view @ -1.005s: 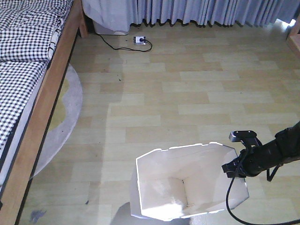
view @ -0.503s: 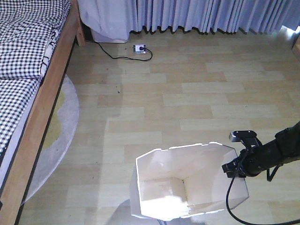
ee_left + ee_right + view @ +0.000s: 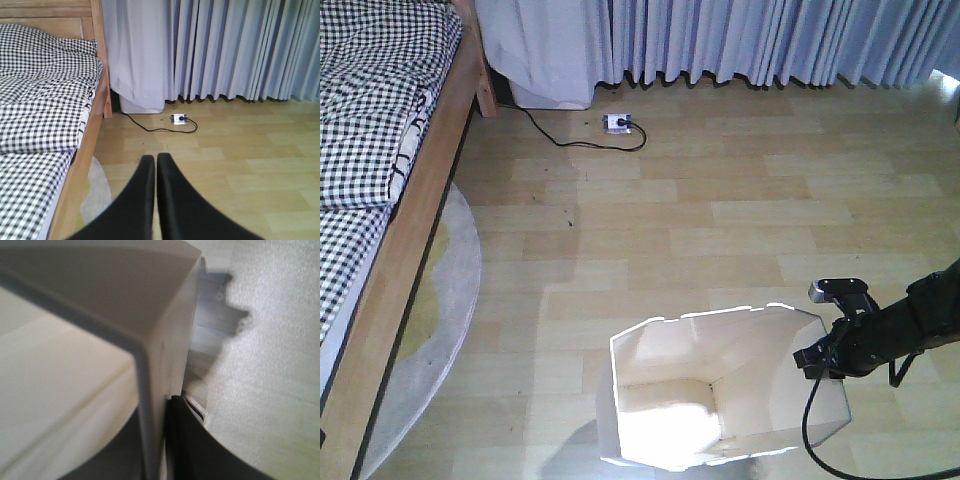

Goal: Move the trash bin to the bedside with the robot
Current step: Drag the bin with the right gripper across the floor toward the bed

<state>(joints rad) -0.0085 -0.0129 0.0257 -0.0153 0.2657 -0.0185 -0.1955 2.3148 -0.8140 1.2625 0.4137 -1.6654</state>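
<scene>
The white trash bin (image 3: 720, 312) is held up off the wooden floor at the bottom middle of the front view, open and cream-white inside. My right gripper (image 3: 820, 358) on its slim black arm is shut on the bin's right rim; the right wrist view shows the jaws (image 3: 157, 410) pinching the thin wall (image 3: 75, 390). The bed's light wooden frame (image 3: 410, 250) with checked bedding (image 3: 370, 100) runs along the left, well apart from the bin. My left gripper (image 3: 156, 159) is shut and empty, pointing over the floor beside the bed frame (image 3: 87, 150).
A round grey rug (image 3: 440, 320) lies half under the bed. A power strip (image 3: 617, 123) with a black cable lies near the grey curtains (image 3: 750, 40). A white box (image 3: 545, 60) stands by the bed's head.
The floor, power strip and curtains have slid down the front view and the bed has drifted left. The bin and my right arm keep the same place in view.
</scene>
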